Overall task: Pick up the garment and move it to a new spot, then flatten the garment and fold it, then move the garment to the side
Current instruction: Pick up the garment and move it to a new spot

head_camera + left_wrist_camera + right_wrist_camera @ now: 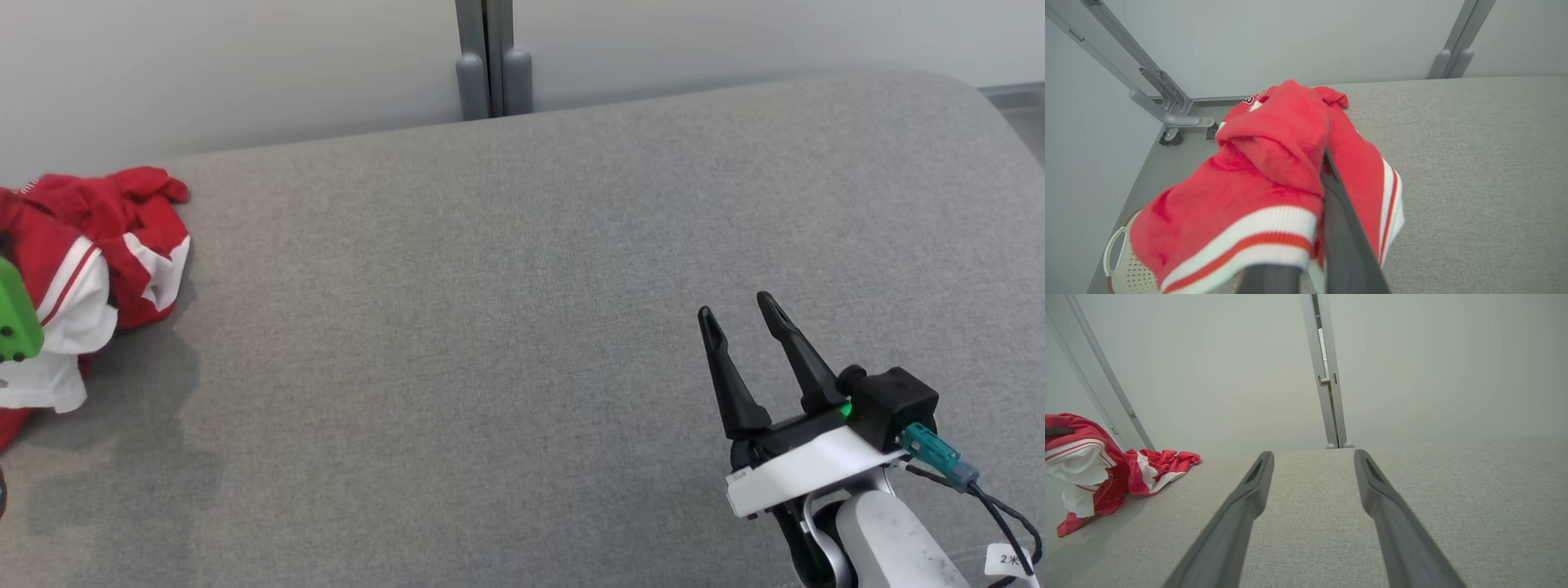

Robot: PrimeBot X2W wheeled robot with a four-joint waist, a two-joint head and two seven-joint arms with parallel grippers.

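Garment (pixel 106 245): at the left edge of the pad (pixel 490 327). Right gripper (pixel 735 306): over the pad, near right. Post (pixel 492 57): behind the pad, centre. Basket (pixel 1122 265): on the floor (pixel 1167 171), left of the pad.

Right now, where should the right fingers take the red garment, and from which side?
Probably the loose red-and-white end of the red garment hanging from the left fingers. Bring the open right fingers in low from the robot's right: the rest is bunched and held up by the left fingers.

Red garment (pixel 135 229) on grey fabric surface (pixel 522 327)
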